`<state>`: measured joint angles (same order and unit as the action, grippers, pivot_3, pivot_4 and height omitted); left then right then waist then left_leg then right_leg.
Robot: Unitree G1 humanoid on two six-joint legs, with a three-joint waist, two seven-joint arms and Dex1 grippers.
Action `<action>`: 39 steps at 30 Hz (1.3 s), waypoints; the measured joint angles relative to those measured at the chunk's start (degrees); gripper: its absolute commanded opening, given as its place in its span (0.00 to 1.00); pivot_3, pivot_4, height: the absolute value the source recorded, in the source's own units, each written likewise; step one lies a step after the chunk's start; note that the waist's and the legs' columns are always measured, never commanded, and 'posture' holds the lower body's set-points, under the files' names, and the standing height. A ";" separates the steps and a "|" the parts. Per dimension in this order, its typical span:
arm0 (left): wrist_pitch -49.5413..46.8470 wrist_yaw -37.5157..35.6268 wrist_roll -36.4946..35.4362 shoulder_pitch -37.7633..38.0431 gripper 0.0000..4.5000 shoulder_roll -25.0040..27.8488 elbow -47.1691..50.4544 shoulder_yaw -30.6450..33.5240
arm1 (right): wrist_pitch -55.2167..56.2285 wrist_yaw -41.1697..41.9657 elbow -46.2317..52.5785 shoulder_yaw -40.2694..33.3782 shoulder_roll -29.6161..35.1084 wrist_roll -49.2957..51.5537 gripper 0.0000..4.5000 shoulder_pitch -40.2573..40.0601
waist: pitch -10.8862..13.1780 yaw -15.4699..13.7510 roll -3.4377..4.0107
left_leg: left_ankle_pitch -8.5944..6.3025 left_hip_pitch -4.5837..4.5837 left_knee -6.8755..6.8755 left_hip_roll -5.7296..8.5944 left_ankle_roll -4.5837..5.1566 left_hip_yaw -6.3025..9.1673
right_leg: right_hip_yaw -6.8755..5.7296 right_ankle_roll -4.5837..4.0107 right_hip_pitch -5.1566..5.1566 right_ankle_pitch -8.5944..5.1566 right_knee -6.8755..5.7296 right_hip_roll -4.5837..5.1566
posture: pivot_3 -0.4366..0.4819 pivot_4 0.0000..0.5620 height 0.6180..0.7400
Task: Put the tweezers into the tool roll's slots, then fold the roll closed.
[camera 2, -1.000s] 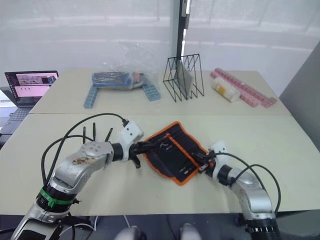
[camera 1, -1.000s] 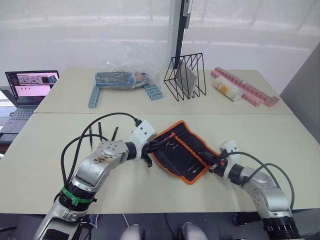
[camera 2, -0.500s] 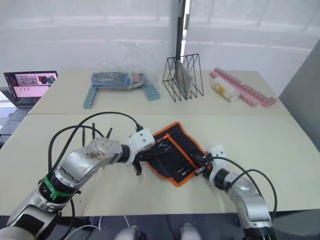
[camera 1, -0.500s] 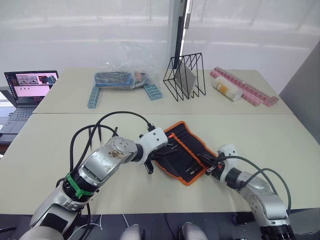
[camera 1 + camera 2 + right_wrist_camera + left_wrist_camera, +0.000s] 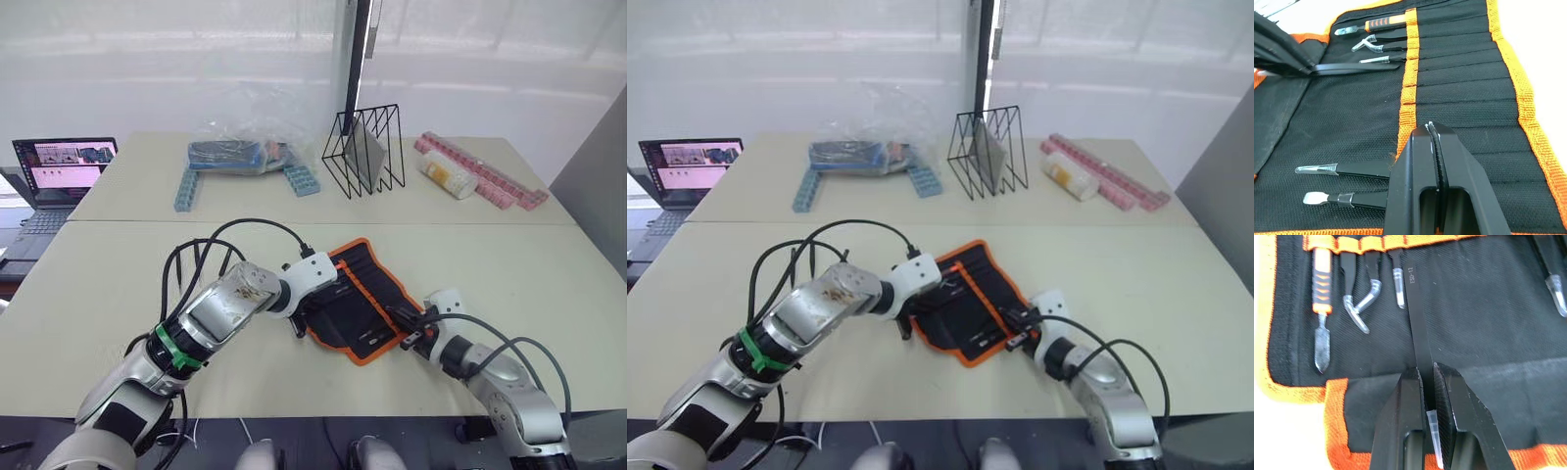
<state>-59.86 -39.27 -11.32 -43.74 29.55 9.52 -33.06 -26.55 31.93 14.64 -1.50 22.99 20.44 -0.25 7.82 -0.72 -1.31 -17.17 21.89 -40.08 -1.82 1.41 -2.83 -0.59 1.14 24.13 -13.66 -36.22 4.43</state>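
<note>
right gripper point(image 5: 1434, 128) fingers pressed together on the open tool roll point(image 5: 355, 308), near two tweezers point(image 5: 1347, 183) in slots point(image 5: 1464, 88). left gripper point(image 5: 1425, 374) pinches one tweezer point(image 5: 1418, 328) entering the slot row, beside three tools already seated. three loose tweezers point(image 5: 211, 260) lie on the table point(image 5: 88, 284).

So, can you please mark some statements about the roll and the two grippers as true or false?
1. The roll lies open on the table. True.
2. The left gripper is shut on a tweezer. True.
3. The right gripper is wide open. False: its fingers are closed together, over the roll's edge.
4. All slots are empty. False: several already hold tools.
5. The wire rack stands on the roll. False: it stands apart, on the far table.
</note>
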 measured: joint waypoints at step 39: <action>15.04 -16.94 12.94 -8.73 0.00 -0.32 -11.86 -3.90 | -1.15 -2.19 2.62 1.10 0.14 -0.74 0.00 -1.48 | 0.00 0.07 -0.01 | -0.01 0.07 -0.13 -0.01 0.02 0.03 | 0.05 0.01 0.03 -0.01 -0.05 -0.06 | 0.48 0.27 0.87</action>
<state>-44.82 -56.22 1.63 -52.47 29.23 -2.34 -36.96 -27.70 29.74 17.25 -0.40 23.13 19.70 -1.72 7.81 -0.65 -1.32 -17.18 21.97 -40.21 -1.83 1.42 -2.80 -0.54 1.15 24.16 -13.67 -36.27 4.37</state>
